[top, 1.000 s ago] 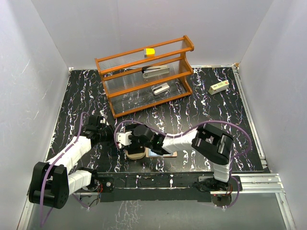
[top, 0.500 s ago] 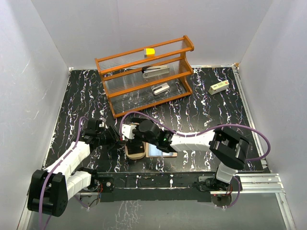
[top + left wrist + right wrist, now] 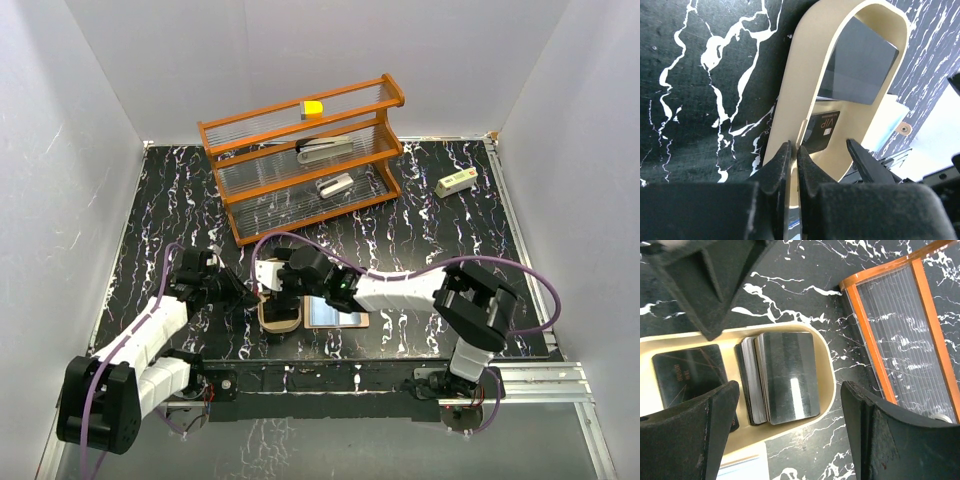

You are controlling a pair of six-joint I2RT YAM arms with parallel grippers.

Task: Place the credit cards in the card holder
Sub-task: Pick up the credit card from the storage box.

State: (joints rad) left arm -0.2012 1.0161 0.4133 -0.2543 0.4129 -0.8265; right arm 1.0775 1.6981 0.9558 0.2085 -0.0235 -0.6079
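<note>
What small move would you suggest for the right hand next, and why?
Probably lift the right hand straight up: it is open and holds nothing, the credit cards lie inside the card holder, whose rim the left hand pinches.

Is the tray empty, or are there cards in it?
Not empty. Dark cards lie inside the tray: a stack, and another flat beside it.

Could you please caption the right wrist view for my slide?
Open right gripper above the tan card holder, dark credit cards stacked inside, orange rack beside.
</note>
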